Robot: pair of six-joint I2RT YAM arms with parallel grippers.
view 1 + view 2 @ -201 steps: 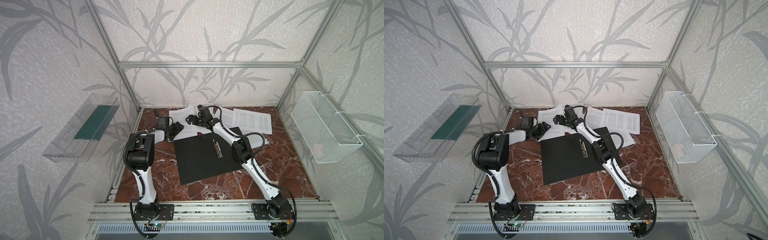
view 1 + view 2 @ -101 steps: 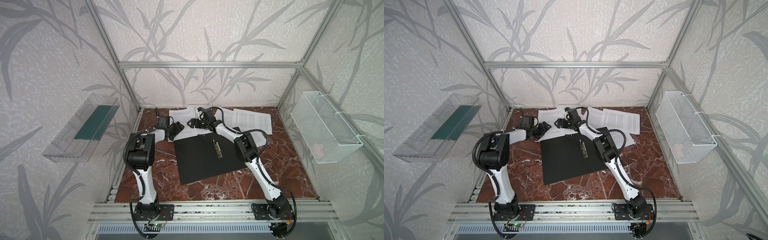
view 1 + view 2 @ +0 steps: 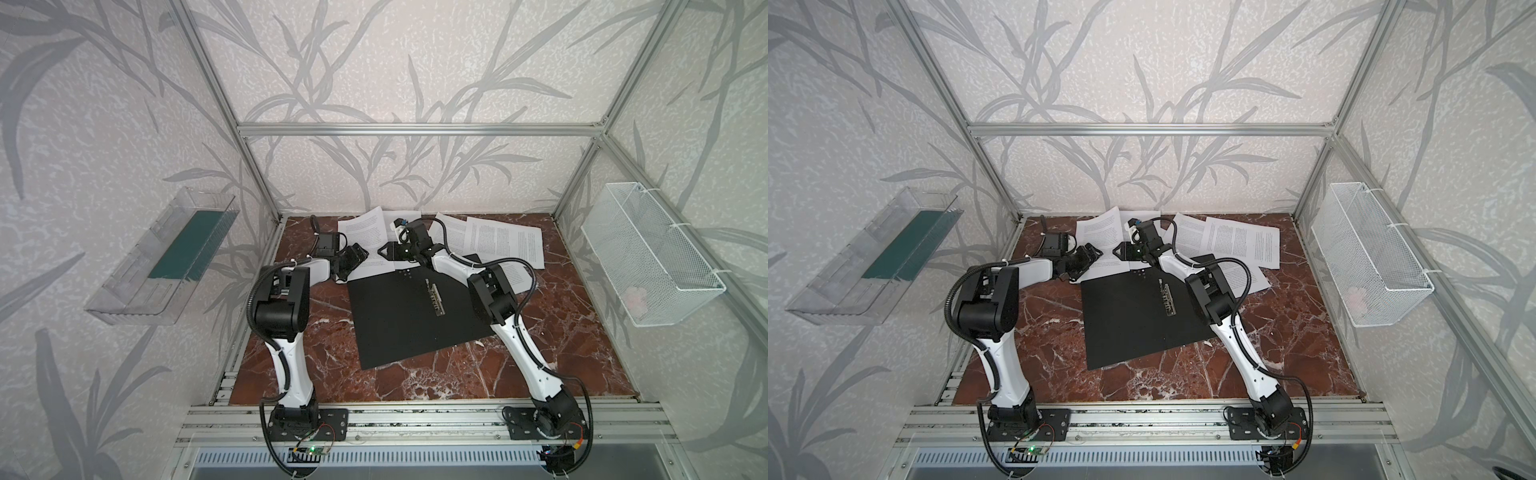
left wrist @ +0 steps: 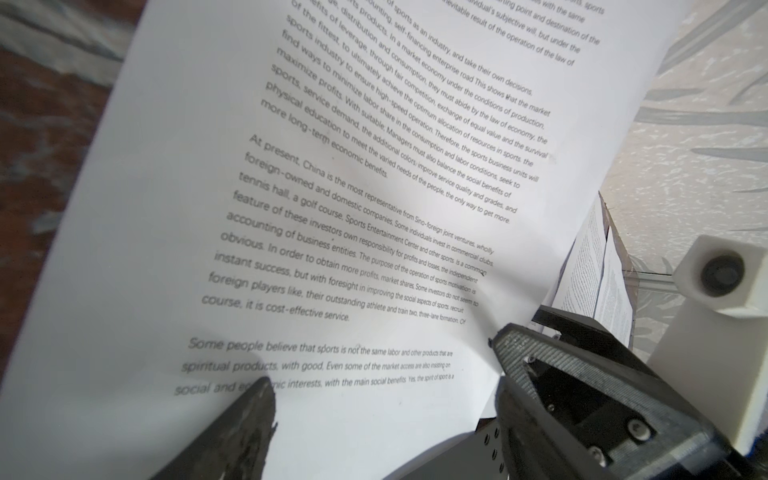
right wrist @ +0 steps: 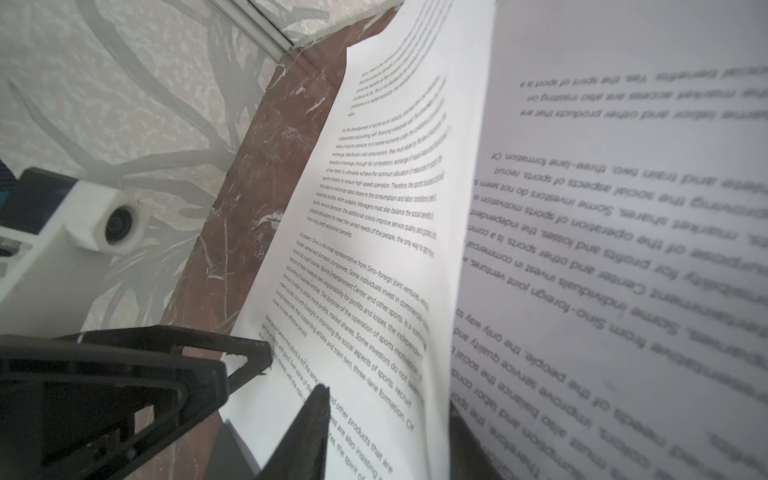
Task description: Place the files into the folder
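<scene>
The folder (image 3: 407, 320) lies open on the table, black inside up, with its metal clip bar (image 3: 435, 296) near the middle. The files are white printed sheets spread behind it; one (image 3: 365, 232) lies at back left, others (image 3: 503, 243) at back right. My left gripper (image 3: 354, 258) hovers open over the left sheet (image 4: 332, 187), fingers wide apart. My right gripper (image 3: 383, 251) faces it. In the right wrist view a sheet's raised edge (image 5: 440, 291) stands between the jaws of the right gripper (image 5: 386, 411), which are partly closed, with a gap still showing.
A clear plastic tray (image 3: 162, 257) hangs on the left wall and a white wire basket (image 3: 648, 253) on the right wall. Aluminium frame posts stand at the back corners. The folder's punched back edge lies just by my right gripper. Bare marble (image 3: 540, 357) shows at the front right.
My right gripper's jaws have narrowed round the raised edge of a sheet, and its wrist has shifted slightly. The left arm has not moved.
</scene>
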